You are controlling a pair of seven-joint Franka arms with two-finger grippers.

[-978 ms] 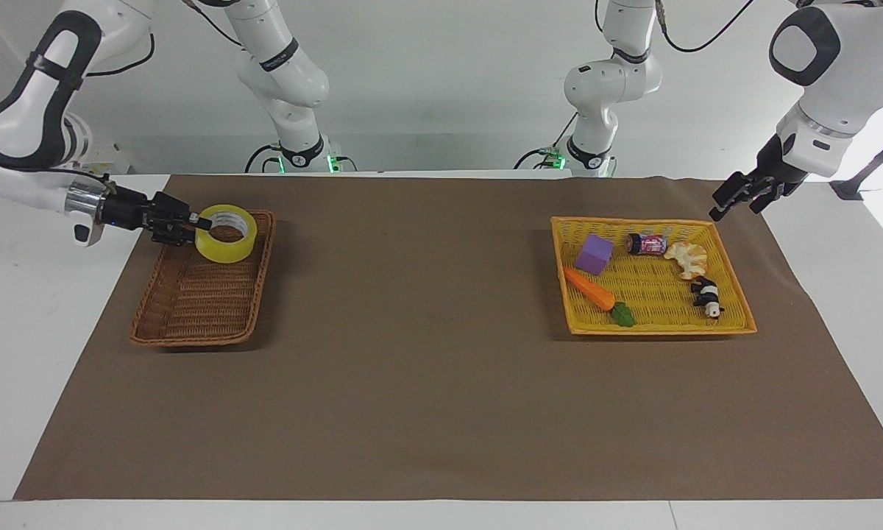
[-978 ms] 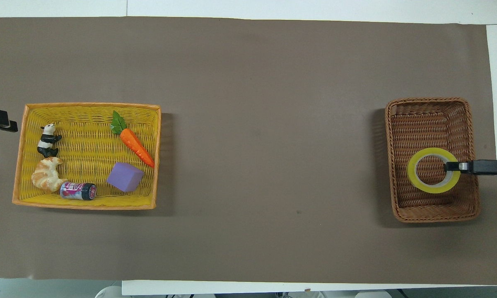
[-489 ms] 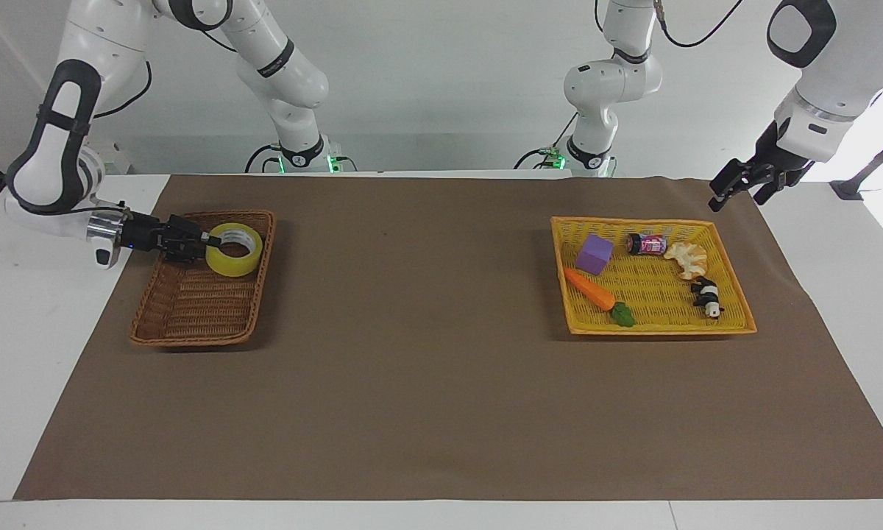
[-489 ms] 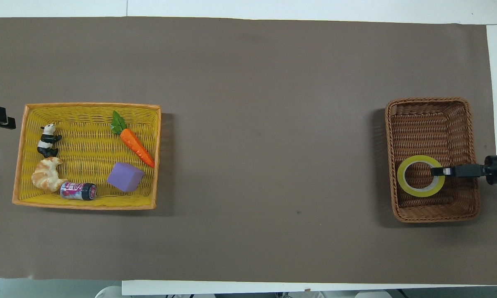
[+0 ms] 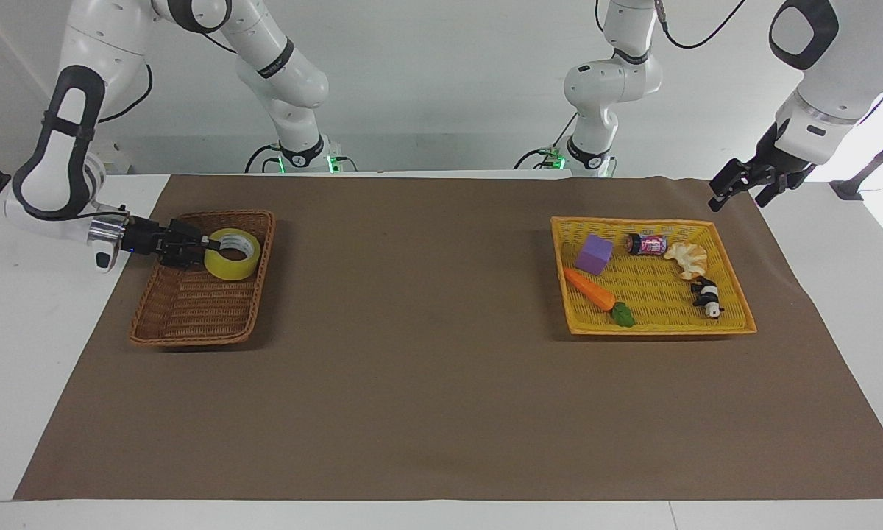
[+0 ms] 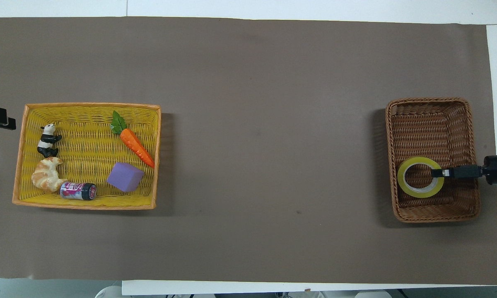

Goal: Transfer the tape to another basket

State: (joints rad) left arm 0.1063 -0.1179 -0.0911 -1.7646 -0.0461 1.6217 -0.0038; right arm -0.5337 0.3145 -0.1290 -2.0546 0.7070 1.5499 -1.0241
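The yellow tape lies hole-up inside the brown wicker basket, in the part nearer the robots. My right gripper reaches in low over the basket's wall at the right arm's end and sits at the roll's rim, straddling its wall. It no longer grips the roll. My left gripper hangs open and empty in the air over the mat's corner, past the yellow basket.
The yellow basket holds a purple block, a toy carrot, a small can, a croissant and a panda figure. A brown mat covers the table between the two baskets.
My right gripper has come down with the tape, from above the brown basket into it; the roll now rests on the basket's floor. The left gripper rose slightly.
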